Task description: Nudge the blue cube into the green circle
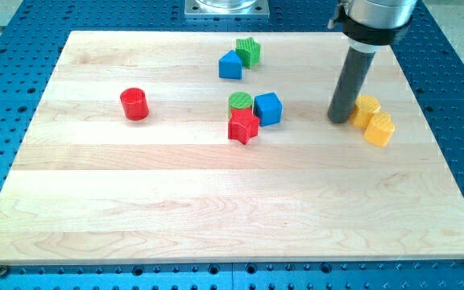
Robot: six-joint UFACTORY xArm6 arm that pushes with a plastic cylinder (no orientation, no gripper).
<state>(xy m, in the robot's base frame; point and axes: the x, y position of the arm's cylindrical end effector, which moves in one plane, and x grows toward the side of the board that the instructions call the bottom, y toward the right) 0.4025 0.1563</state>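
The blue cube [268,108] sits near the board's middle, touching the right side of the green circle [241,101]. A red star [244,127] lies just below the green circle, touching it. My tip [340,119] is to the right of the blue cube, well apart from it, and right next to a yellow block [366,109] on its right.
A second yellow block [379,129] lies below-right of the first. A blue block [230,65] and a green star [249,51] sit together at the view's top. A red cylinder [134,104] stands at the left. The wooden board [135,209] rests on a blue perforated table.
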